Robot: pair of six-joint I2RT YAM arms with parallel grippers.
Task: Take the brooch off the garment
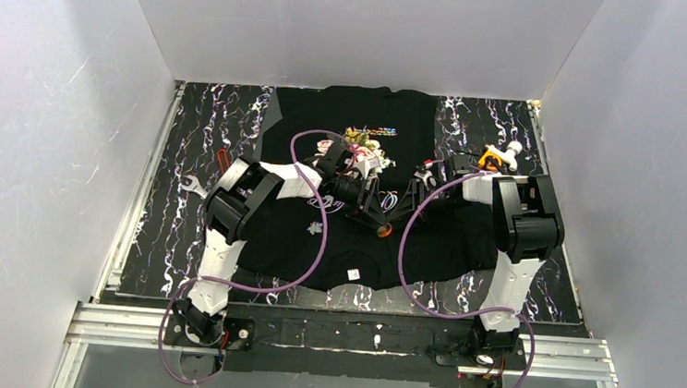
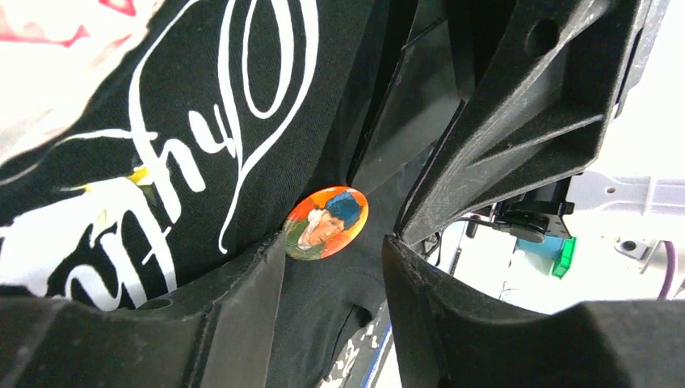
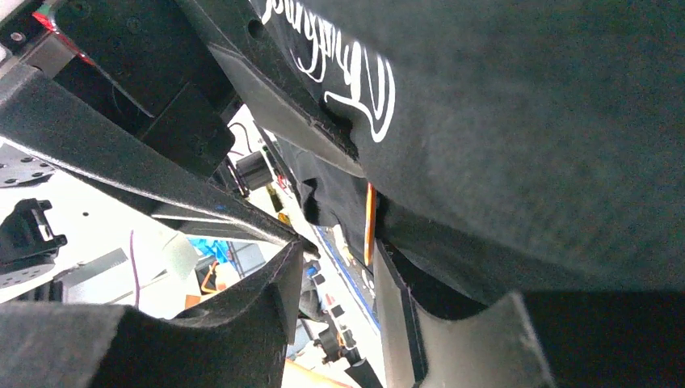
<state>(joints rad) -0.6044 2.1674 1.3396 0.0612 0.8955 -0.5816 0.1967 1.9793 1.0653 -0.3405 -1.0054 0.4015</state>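
**Top view:** garment [image 1: 354, 246] lies spread on bench [image 1: 183, 191]. Left arm [image 1: 237, 204] & right arm [image 1: 523, 217] meet mid-shirt. You can make out lettering and brooch from here.

**Left wrist:** brooch [image 2: 326, 224] is a small round glossy disc, orange w/ portrait, on plain black cloth just beside the tail of the white lettering [image 2: 202, 137]. Left hand [image 2: 333, 242] is partly open and released. Disc sits btwn its tips, against or just beside one finger [image 2: 242, 299], clear of the other. Nothing clamped.

**Right wrist:** brooch shows edge-on, a thin orange sliver below the lettering. Right hand [image 3: 338, 249] has jaws apart, w/ the sliver just inside one finger [image 3: 396, 307] and cloth draped over it. Can't tell if it grips cloth or nothing.

**Handling (judgement):** disc is stiff, light, prob. slick on its face, so you take it by the rim. Cloth is soft and will follow the pull, so you pin it down close beside the lettering w/ the other hand. Pin at back may snag.
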